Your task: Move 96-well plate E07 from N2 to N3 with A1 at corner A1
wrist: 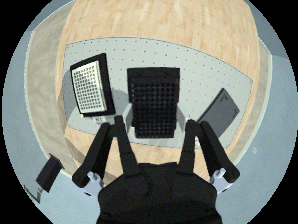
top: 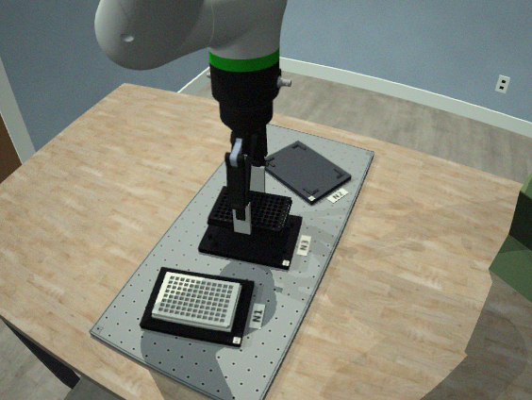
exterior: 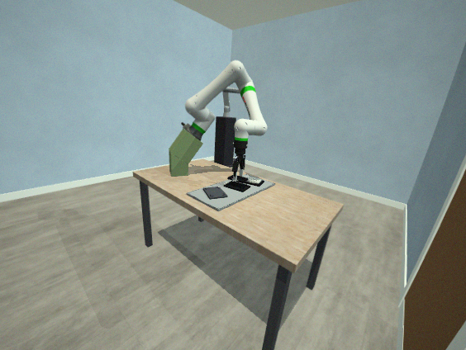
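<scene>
The tool (top: 242, 208) is clenched on the black 96-well plate E07 (top: 271, 209), holding it above the landing nest N3 (top: 264, 245), near the middle of the bench (top: 401, 264). Toward the far edge, plate nest N2 (top: 307, 171) lies bare. Toward the near edge, the white plate E01 (top: 198, 300) sits on nest N1 (top: 153, 321).

A: What colours sit on the grey dotted deck (top: 330, 226)?
B: A black gridded plate E07 (top: 269, 209), a white gridded plate E01 (top: 198, 300), and black nests.
A: And the arm (top: 189, 24)?
B: White with a green band, over the pale wood-grain table (top: 424, 264).
</scene>
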